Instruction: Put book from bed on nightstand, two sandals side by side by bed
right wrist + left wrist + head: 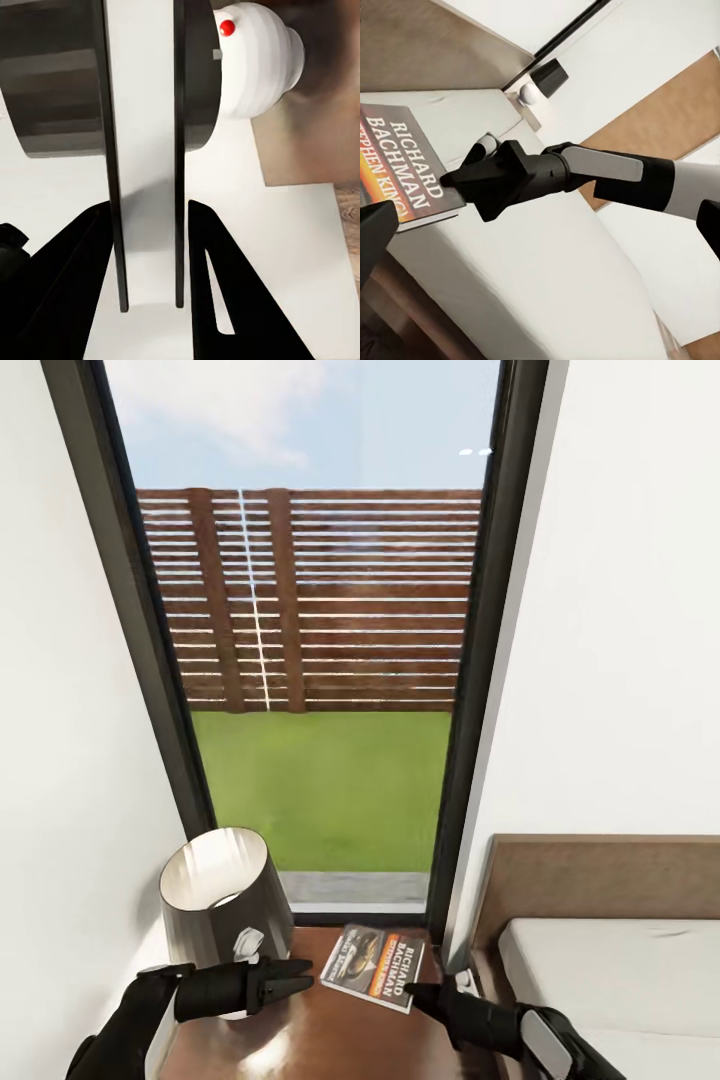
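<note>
Thin grey-and-orange paperback book [376, 966] held above glossy dark-brown nightstand [300, 1040]; my right tool [425, 994] closed on its edge; left tool [300, 975] open, empty; lower it level, avoid nudging cover.

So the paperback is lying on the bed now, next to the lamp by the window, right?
Not quite: the paperback is in my right gripper above the dark wooden nightstand, not on the bed. The head view shows it there, next to the lamp by the window.
</note>
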{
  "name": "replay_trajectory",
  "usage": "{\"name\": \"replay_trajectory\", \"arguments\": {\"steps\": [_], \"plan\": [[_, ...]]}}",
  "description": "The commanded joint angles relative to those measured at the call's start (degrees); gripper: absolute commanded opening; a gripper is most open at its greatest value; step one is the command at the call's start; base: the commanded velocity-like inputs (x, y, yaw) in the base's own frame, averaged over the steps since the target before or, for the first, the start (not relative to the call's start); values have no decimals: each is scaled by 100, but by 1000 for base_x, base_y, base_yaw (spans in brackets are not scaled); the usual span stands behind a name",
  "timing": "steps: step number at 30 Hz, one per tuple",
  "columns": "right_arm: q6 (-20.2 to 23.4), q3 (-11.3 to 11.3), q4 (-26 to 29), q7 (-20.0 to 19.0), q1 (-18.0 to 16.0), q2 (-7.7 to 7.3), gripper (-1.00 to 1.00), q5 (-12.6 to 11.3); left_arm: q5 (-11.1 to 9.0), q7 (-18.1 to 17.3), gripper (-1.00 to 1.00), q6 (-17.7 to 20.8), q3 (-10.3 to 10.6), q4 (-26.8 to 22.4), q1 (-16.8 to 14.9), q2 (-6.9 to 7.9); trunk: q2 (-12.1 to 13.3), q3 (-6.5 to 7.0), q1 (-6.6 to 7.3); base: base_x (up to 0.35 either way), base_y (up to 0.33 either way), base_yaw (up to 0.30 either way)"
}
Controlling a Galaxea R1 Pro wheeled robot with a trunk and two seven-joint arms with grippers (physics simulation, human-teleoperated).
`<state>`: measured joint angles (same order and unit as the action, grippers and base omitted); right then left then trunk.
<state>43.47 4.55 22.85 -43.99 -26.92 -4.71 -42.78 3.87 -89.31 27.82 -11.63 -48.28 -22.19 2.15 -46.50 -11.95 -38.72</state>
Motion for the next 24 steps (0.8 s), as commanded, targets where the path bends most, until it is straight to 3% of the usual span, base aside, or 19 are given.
{"name": "replay_trajectory", "arguments": {"steps": [1, 24], "plan": [[34, 42, 4, -2, -5, 2, -100, -52, 39, -34, 100, 59, -15, -2, -5, -4, -48, -27, -24, 0, 0, 0], [65, 55, -14, -7, -3, 20, -100, -55, 35, -32, 100, 69, -25, 2, -5, -4, -971, -440, -529, 0, 0, 0]]}}
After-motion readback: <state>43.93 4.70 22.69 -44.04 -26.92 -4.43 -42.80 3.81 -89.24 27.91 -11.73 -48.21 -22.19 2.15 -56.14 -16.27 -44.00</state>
